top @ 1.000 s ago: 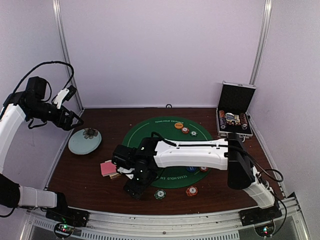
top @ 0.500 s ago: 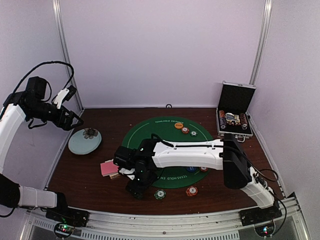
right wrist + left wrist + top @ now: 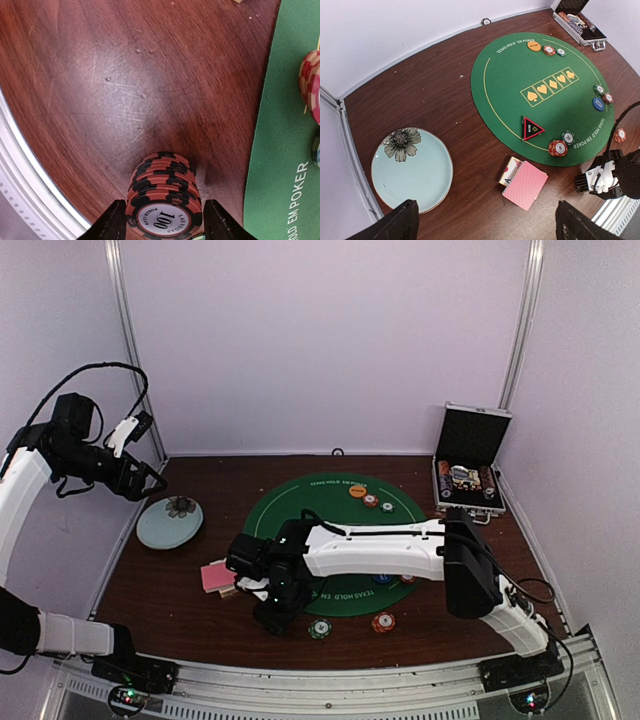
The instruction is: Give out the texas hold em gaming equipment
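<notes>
Presently being clamped in the right gripper (image 3: 164, 220): chip stack (image 3: 162, 192), marked 100, rigid, light, loose discs likely to shear, best pinched across its sides; left gripper (image 3: 487, 220) spread, empty.

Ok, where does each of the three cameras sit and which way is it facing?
Top external: fixed above and behind the bases, looking down at the table; both arms show, left claw raised, right claw low.
Left wrist: high over the table's left, looking down at green mat, blue dish, cards; its open fingers at bottom.
Right wrist: above the wood, facing the chip stack between its fingers.
Shared: top and left wrist both see mat, dish, cards.
</notes>
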Robot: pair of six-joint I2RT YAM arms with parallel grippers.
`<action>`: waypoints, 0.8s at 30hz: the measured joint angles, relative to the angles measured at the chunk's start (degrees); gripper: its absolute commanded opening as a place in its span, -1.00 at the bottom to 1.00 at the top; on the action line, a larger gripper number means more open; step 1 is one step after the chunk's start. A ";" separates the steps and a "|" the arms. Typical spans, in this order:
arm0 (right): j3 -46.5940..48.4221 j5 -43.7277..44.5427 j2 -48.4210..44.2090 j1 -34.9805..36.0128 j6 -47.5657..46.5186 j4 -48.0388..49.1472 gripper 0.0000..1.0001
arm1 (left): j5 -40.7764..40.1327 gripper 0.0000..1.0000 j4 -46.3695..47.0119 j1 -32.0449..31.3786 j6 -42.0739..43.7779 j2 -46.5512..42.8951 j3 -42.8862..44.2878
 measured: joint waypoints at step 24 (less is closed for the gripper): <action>1.75 0.20 0.09 0.00 0.13 -0.09 -0.38 | -0.09 0.95 0.00 0.00 0.22 0.00 0.00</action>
